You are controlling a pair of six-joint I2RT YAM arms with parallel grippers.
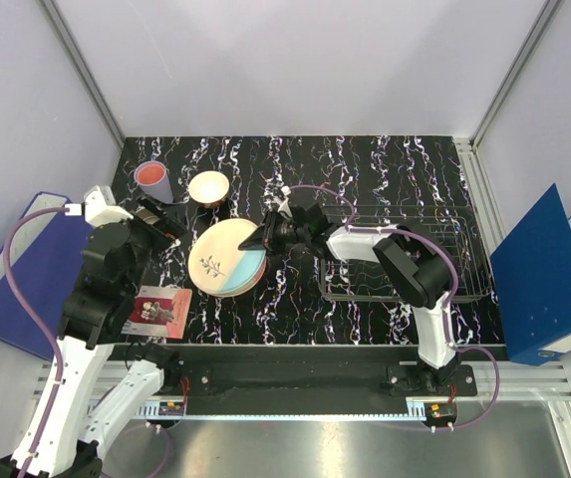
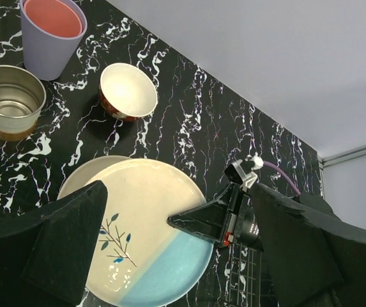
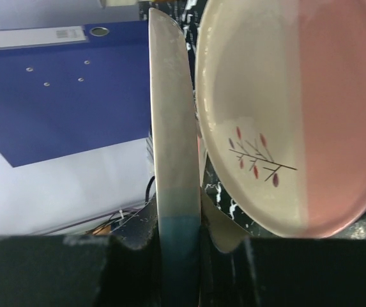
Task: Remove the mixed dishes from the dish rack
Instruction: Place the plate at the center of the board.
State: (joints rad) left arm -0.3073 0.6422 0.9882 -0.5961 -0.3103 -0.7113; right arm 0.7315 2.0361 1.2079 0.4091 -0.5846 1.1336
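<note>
Pink tumbler (image 2: 52, 16) nested inside lilac tumbler (image 2: 48, 52), well left of the dish rack (image 1: 395, 254), toward the back. Blue-half plate (image 1: 227, 257), cream with a dark sprig, lies over pink-half plate (image 3: 291, 115) just left of the rack. Right gripper (image 1: 258, 241) reaches left from over the rack, pinching the blue-half plate rim. Left gripper (image 1: 165, 225) is spread wide, holding nothing.

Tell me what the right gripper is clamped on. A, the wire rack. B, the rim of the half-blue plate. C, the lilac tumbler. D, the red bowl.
B: the right gripper pinches the edge of the half-blue plate, which shows edge-on between its fingers in the right wrist view.
</note>
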